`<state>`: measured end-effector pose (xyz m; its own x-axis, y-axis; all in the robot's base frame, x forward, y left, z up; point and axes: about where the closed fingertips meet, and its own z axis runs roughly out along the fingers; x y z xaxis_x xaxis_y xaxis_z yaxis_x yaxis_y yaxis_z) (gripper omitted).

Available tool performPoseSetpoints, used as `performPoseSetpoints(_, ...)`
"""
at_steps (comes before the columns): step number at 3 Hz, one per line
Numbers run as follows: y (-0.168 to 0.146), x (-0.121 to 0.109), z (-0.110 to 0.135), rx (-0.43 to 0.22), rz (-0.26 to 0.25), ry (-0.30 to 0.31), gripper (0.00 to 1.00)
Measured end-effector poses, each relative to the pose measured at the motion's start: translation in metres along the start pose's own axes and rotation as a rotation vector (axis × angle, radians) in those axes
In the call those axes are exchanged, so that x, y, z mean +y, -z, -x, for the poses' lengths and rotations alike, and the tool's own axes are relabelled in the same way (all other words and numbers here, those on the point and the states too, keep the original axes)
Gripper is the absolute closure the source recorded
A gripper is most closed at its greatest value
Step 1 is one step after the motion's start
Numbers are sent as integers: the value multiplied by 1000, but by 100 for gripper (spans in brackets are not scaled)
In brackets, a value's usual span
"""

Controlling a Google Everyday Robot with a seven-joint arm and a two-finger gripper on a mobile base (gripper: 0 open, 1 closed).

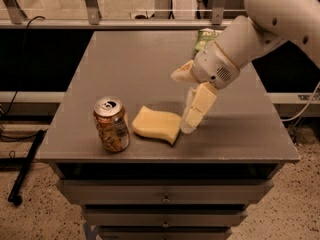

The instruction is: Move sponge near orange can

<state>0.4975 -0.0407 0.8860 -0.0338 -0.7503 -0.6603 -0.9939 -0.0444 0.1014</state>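
Green chip bag (205,36) at far edge of grey table (125,59), partly hidden behind arm. Sponge (156,125) flat near front edge, just right of orange can (111,124) (upright, contents unseen). Gripper (180,102) right of sponge, jaws spread wide, holding nothing. Drawers (165,194) below closed.
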Motion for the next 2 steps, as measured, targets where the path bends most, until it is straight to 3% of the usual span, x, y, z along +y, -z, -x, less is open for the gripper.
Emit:
performPoseSetpoints(1, 54, -20, 2, -72, -102, 18, 0)
performPoseSetpoints(2, 75, -27, 12, -98, -147, 37, 0)
